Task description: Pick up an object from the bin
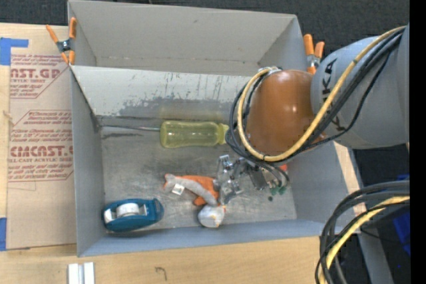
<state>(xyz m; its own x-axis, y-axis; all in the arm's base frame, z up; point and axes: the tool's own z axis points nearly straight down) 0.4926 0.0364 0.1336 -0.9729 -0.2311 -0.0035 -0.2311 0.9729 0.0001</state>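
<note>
Blue plastic tape dispenser (132, 215) with a white roll lies in the near left corner of the grey metal bin (85, 143), well apart from the action. A translucent yellow plastic bottle-like piece (193, 134) rests on its side near the back wall. At the middle of the floor a slim orange-and-pale-grey object (192, 187) stretches toward the right, with a small whitish crumpled lump (212, 216) just beside its near end. The robot's metal gripper (229, 181) hangs low over the right end of that orange-and-grey object, under the arm's rounded orange cover (279, 113); whether it is open, closed or gripping anything cannot be told from this angle. The risks, as judged from here: a catch on only the tip of the thin object could let it swing and slip out on the lift. The nearby lump could be nudged or pinched along with it, and too deep a descent would drive the tool into the bin floor.
</note>
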